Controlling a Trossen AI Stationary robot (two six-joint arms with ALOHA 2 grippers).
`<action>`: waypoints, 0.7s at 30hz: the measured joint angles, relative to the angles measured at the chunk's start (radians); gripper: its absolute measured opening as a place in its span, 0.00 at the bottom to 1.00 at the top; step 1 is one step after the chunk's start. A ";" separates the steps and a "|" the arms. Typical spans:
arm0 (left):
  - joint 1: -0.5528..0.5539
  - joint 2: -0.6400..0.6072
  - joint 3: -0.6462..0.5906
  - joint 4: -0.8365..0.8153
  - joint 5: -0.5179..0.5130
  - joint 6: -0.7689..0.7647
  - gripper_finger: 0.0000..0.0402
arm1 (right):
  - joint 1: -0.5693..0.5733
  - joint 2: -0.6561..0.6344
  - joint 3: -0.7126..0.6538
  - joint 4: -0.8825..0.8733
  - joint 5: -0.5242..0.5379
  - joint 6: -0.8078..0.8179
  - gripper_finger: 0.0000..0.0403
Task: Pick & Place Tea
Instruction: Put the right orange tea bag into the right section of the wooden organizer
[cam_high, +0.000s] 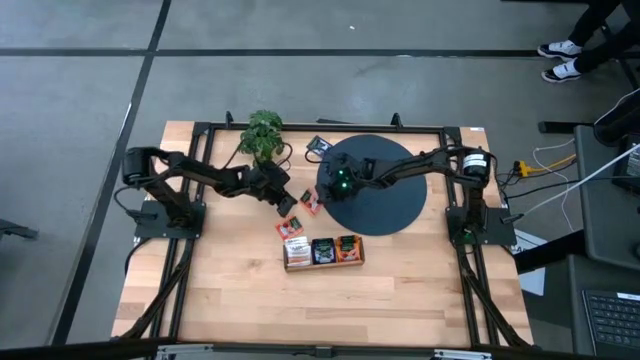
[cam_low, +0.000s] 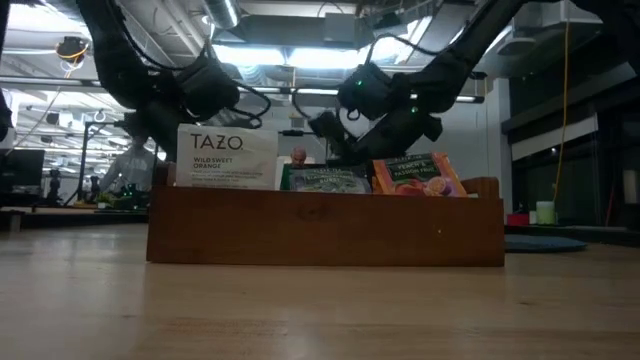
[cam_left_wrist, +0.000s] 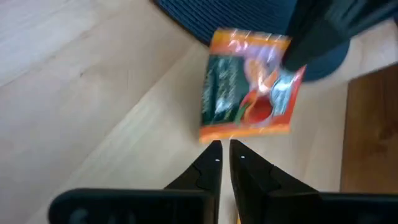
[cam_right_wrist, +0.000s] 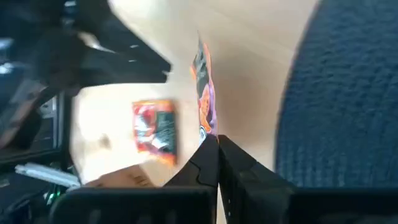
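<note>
Sitting nearest the table's front edge, the low brown wooden tray (cam_high: 323, 264) is already holding three groups of upright tea packets: a white-and-orange one (cam_high: 296, 250), a dark teal one (cam_high: 322, 250) and an orange one (cam_high: 347, 248), so part of the sorting looks done. Just beyond the tray, one small orange-red square foil tea packet (cam_high: 291, 226) is lying flat on the light wooden tabletop (cam_high: 220, 290), not yet collected.

Past that, the two grippers are meeting over a second orange-and-dark tea packet (cam_left_wrist: 249, 87). The right gripper (cam_right_wrist: 216, 142) is pinching this packet by its edge, fingers together on it, lifting it edge-on just off the wood beside the big round black disc (cam_high: 385, 210). The left gripper (cam_left_wrist: 222, 149) is hovering right next to it, fingers nearly together, gripping nothing.

Farther back, another dark packet (cam_high: 318, 146) is waiting near the small green leafy plant (cam_high: 263, 132).

Judging by this, at least three packets remain to place.
</note>
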 joint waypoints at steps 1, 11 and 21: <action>0.000 -0.016 0.000 -0.022 0.004 0.010 0.08 | 0.000 -0.013 -0.001 -0.005 -0.003 -0.012 0.01; 0.000 -0.229 0.002 -0.068 0.055 -0.007 0.15 | 0.016 -0.195 0.000 -0.172 0.004 -0.164 0.01; 0.006 -0.364 0.004 -0.021 0.100 -0.033 0.29 | 0.095 -0.297 0.000 -0.201 0.037 -0.216 0.01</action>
